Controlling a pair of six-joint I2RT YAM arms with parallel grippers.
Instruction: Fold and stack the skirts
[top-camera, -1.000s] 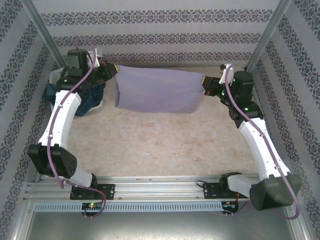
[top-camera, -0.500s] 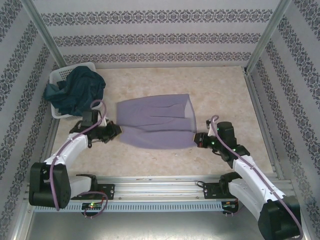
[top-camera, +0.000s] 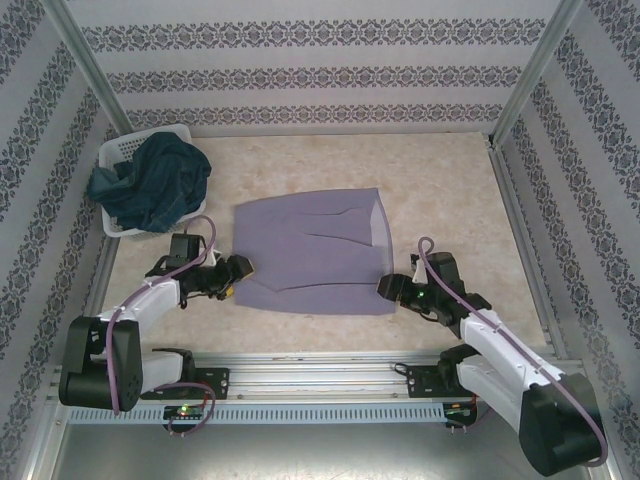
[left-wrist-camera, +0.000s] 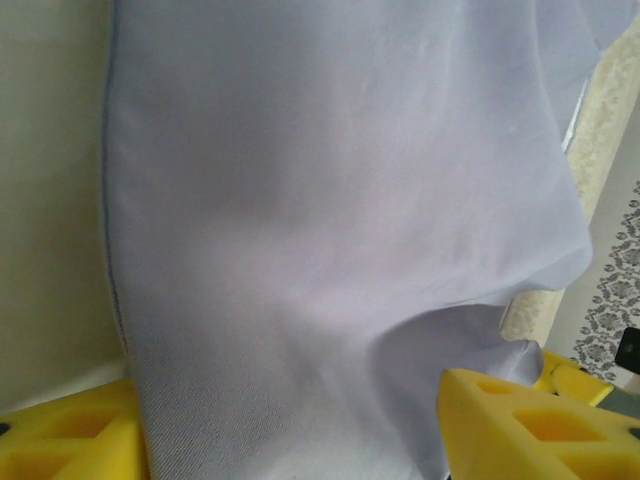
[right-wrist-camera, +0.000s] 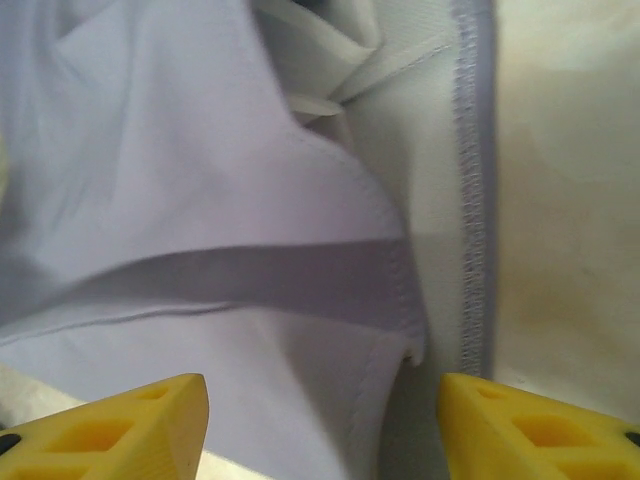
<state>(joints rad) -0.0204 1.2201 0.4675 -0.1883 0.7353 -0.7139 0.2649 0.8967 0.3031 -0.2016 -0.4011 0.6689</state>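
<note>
lavender-grey skirt (top-camera: 310, 255), dark teal skirt (top-camera: 160, 185), white basket (top-camera: 122, 148), yellow fingers (right-wrist-camera: 120, 425)

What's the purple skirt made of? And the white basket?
The light lavender skirt looks like thin, smooth woven cloth, matte: it drapes in soft folds with stitched edges. The white mesh basket looks like stiff plastic from its holed rim, though it's small here.

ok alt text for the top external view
A lavender skirt lies spread out in the middle, the left arm and right arm reaching its near corners. A dark teal skirt is heaped over a white basket at far left.
</note>
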